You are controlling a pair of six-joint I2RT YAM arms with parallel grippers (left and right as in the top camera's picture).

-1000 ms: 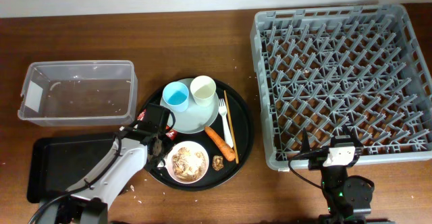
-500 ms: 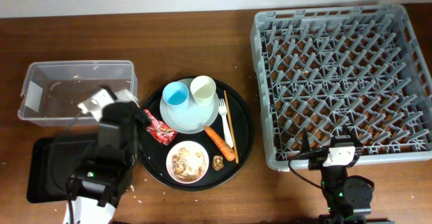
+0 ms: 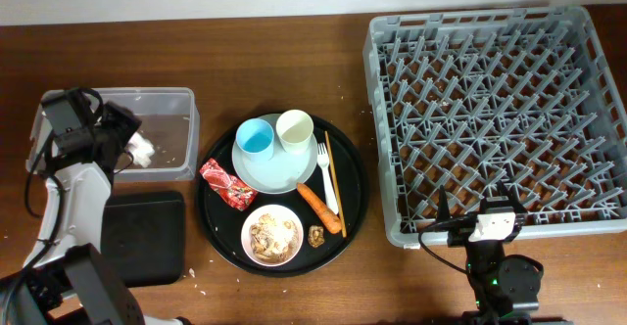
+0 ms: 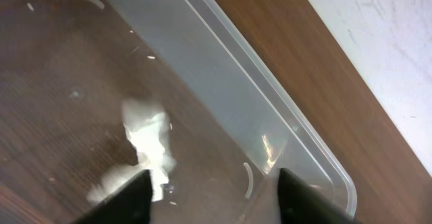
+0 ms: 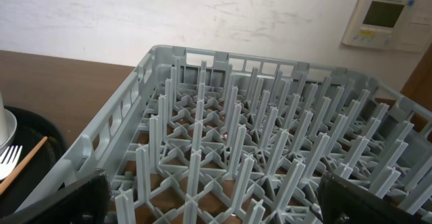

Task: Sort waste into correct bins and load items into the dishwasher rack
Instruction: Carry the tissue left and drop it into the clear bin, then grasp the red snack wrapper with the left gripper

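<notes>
My left gripper [image 3: 120,137] is open over the clear tub [image 3: 167,100]. In the left wrist view the gripper [image 4: 212,200] has its jaws wide apart just above the crumpled white tissue [image 4: 145,140], which lies loose on the tub floor [image 3: 143,150]. The red wrapper [image 3: 226,184], carrot piece [image 3: 319,208], brown lump [image 3: 316,235], pinkish bowl [image 3: 271,235] of food scraps, blue cup [image 3: 256,139], cream cup [image 3: 294,127], grey plate [image 3: 277,173], white fork [image 3: 326,173] and chopsticks [image 3: 332,183] sit on the round black tray. My right gripper [image 3: 487,219] is open and empty at the front edge of the dishwasher rack [image 3: 495,31].
The shallow black rectangular tray [image 3: 142,237] lies in front of the tub, under my left arm. The round black tray [image 3: 355,193] stands between the tub and the rack. The rack's upright pegs [image 5: 233,143] fill the right wrist view.
My left arm swung from the round tray to the tub, carrying the white tissue. The tissue now lies in the tub and the jaws are open. The right arm has not moved.
</notes>
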